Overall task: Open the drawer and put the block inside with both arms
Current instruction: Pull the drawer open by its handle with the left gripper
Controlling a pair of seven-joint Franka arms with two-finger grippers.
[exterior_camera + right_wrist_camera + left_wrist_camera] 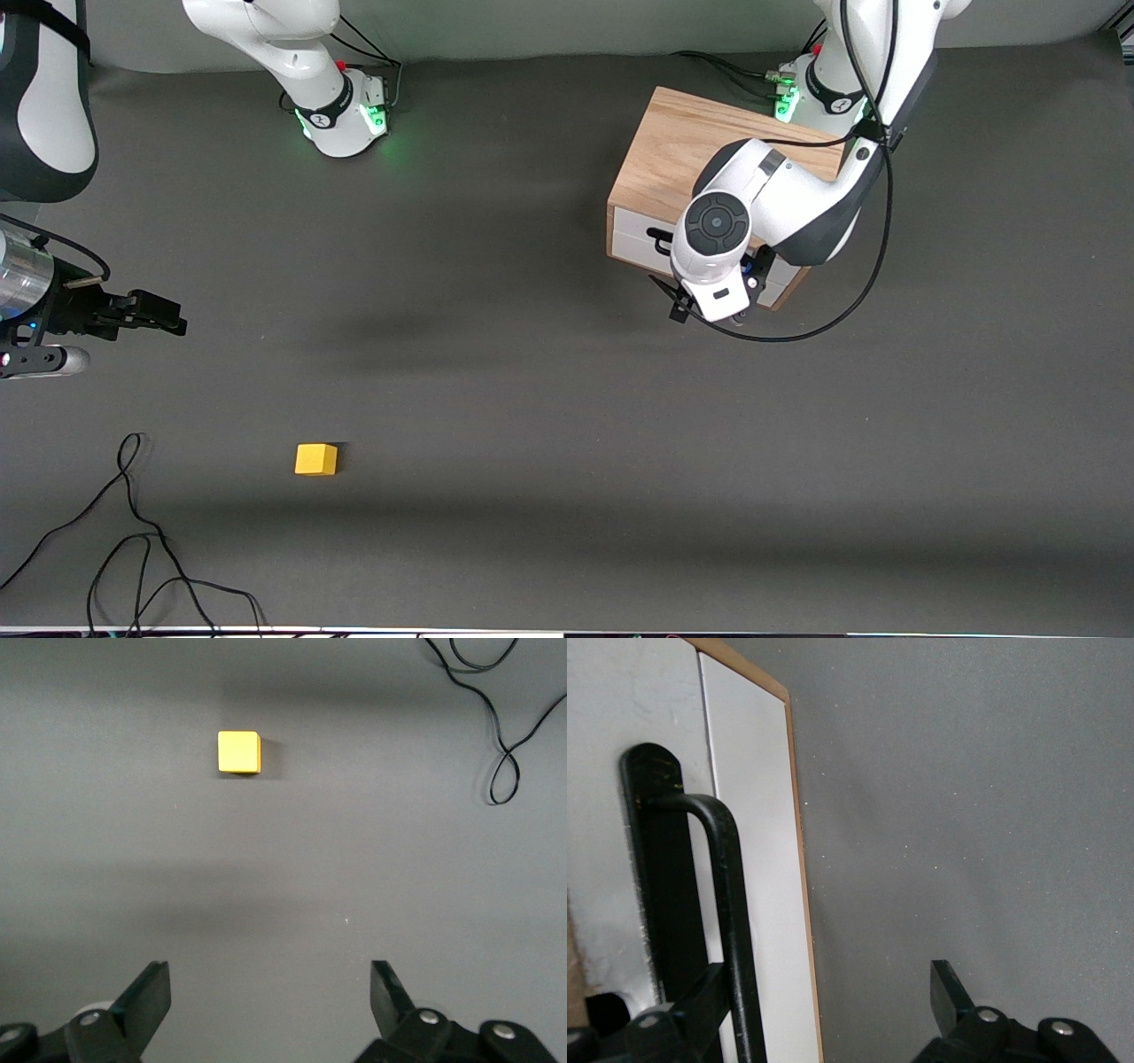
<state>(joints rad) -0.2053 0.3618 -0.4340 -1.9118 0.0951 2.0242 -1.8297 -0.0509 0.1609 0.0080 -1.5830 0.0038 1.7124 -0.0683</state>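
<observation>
The yellow block (315, 459) lies on the grey mat toward the right arm's end, near the front camera; it shows too in the right wrist view (239, 752). My right gripper (173, 319) (270, 992) hangs open and empty over bare mat, short of the block. The wooden cabinet (682, 151) stands by the left arm's base, and its white drawer (633, 237) (749, 815) is shut. In front of it my left gripper (719, 292) (828, 992) is open, with the black handle (731, 886) just inside one finger and the other finger (952, 992) well clear of it.
A loose black cable (133, 532) (496, 735) curls on the mat near the front edge at the right arm's end, close to the block. The grey mat (532, 399) stretches wide between block and cabinet.
</observation>
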